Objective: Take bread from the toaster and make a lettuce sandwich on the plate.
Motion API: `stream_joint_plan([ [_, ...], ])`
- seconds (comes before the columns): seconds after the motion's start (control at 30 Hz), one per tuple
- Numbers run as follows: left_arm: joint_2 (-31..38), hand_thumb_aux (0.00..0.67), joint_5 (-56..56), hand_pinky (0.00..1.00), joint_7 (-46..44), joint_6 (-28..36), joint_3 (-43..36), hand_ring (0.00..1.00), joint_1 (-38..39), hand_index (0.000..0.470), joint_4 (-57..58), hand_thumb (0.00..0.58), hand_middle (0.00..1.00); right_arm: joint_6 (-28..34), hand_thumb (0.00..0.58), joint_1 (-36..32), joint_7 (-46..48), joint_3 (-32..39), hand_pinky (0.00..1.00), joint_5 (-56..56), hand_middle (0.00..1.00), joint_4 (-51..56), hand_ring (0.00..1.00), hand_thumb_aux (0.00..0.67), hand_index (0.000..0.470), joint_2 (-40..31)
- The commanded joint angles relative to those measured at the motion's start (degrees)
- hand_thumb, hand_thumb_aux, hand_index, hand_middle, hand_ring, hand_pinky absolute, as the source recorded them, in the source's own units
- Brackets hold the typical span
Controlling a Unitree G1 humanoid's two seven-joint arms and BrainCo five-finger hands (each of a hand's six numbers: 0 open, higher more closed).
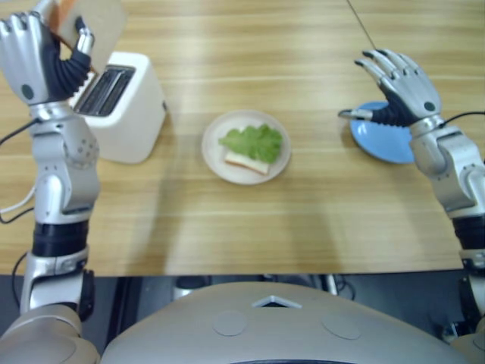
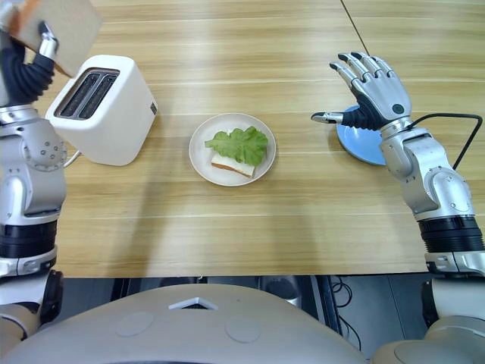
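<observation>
The left hand (image 1: 30, 57), far left, is closed around a bread slice (image 2: 64, 26) held above the white toaster (image 1: 125, 106). The right hand (image 1: 402, 87) holds nothing, fingers spread, over a blue dish (image 1: 386, 144) at right. Between them, the plate (image 1: 212, 144) carries another slice (image 1: 246, 161) topped with lettuce (image 1: 252, 141).
</observation>
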Motion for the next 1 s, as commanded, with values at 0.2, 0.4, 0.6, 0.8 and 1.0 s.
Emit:
stream_joint_plan([
  [0.2,-14.3,0.670,-35.9,1.00,-29.5,-6.5,-8.9,1.00,-5.0,0.460,19.0,0.580,1.00,-3.1,0.000,0.4,-0.1,-6.6,0.00,13.1,0.00,2.2,0.00,0.000,0.000,5.1],
  [0.4,-21.0,0.670,-41.4,1.00,-42.5,-6.8,-12.8,1.00,-11.7,0.460,42.7,0.580,1.00,-4.2,0.000,-0.1,0.4,-7.6,0.00,16.1,0.00,5.2,0.00,0.000,0.000,7.0],
  [0.6,-23.8,0.670,-39.1,1.00,-46.5,-11.5,-15.1,1.00,-21.4,0.460,64.0,0.580,1.00,-5.1,0.000,-1.1,1.0,-6.2,0.00,15.9,0.00,7.5,0.00,0.000,0.000,8.3],
  [0.8,-24.4,0.670,-36.6,1.00,-46.0,-15.0,-15.2,1.00,-29.6,0.460,80.1,0.580,1.00,-5.4,0.000,-1.9,1.4,-4.1,0.00,14.2,0.00,8.8,0.00,0.000,0.000,9.5],
  [1.0,-23.5,0.670,-33.0,1.00,-47.3,-15.0,-16.8,1.00,-31.7,0.460,88.2,0.580,1.00,-6.9,0.000,-2.4,2.6,0.1,0.00,11.3,0.00,9.4,0.00,0.000,0.000,10.2],
])
